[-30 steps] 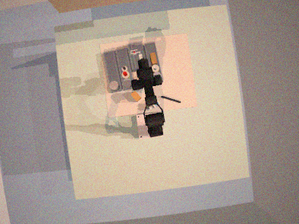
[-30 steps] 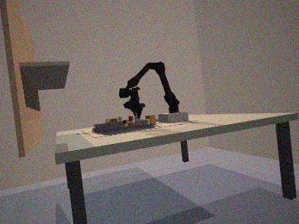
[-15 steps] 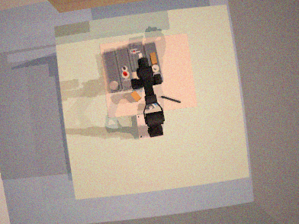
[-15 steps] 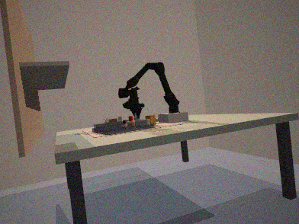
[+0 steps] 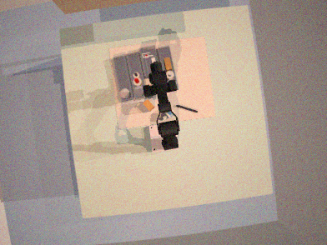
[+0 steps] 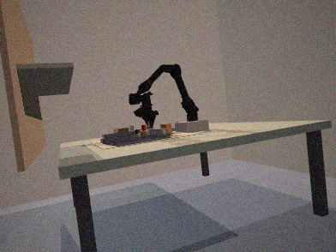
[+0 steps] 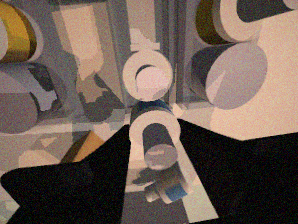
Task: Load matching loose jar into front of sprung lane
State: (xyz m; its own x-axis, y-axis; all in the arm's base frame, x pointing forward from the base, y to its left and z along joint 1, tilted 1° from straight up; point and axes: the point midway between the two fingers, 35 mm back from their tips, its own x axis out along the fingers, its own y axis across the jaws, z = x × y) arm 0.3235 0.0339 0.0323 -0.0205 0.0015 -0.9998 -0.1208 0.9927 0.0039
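Observation:
My gripper (image 7: 152, 125) (image 5: 154, 78) (image 6: 147, 118) is shut on a blue jar with a pale lid (image 7: 159, 142), holding it low at the front of a middle lane of the grey lane rack (image 5: 121, 71) (image 6: 119, 136). In the wrist view a matching pale-lidded jar (image 7: 148, 77) stands in that lane just beyond the held one, and the two look close together or touching. In the overhead view the arm hides both jars. I cannot tell whether the held jar rests on the lane floor.
A red-topped jar (image 5: 136, 79) (image 6: 144, 127), a grey jar (image 5: 124, 93), a white-lidded jar (image 5: 170, 75) and an orange box (image 5: 168, 63) (image 6: 166, 128) fill other lanes. An orange block (image 5: 148, 105) and a black stick (image 5: 186, 108) lie on the pink mat (image 5: 196, 62). A small blue-banded jar (image 7: 171, 192) lies below the gripper.

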